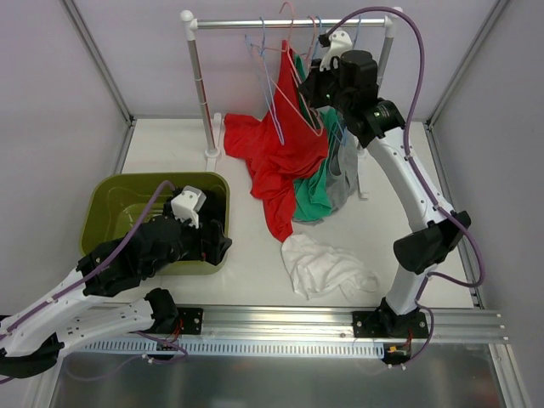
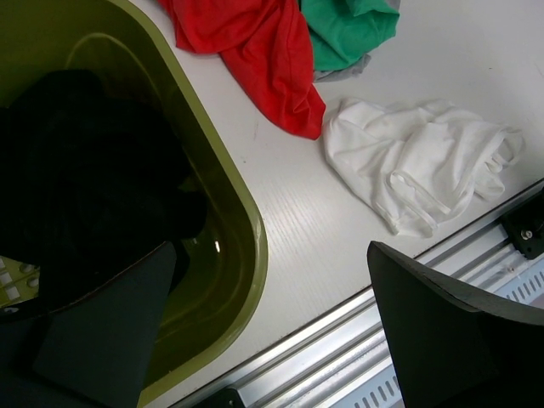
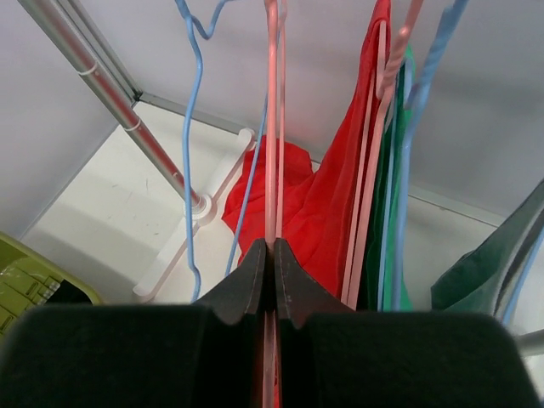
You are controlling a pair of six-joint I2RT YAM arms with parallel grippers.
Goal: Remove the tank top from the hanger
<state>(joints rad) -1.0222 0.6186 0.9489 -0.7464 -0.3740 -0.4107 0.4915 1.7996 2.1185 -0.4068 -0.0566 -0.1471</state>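
A red tank top [image 1: 285,161] hangs from a pink hanger on the rack, and its lower part trails onto the table. It also shows in the right wrist view [image 3: 340,204] and the left wrist view [image 2: 263,42]. My right gripper [image 1: 313,83] is up at the rack, shut on a thin pink hanger wire [image 3: 272,127] that runs between its closed fingertips [image 3: 273,252]. My left gripper [image 2: 280,340] is open and empty, low over the near right corner of the green bin [image 2: 246,221]. In the top view the left gripper [image 1: 214,242] sits at the bin's rim.
A white garment [image 1: 327,268] lies crumpled on the table near the front rail, also in the left wrist view [image 2: 416,161]. Green [image 1: 313,194] and grey [image 1: 344,174] garments hang beside the red one. Blue hangers [image 3: 194,127] hang on the rack bar [image 1: 289,23]. Dark cloth [image 2: 85,170] lies in the bin.
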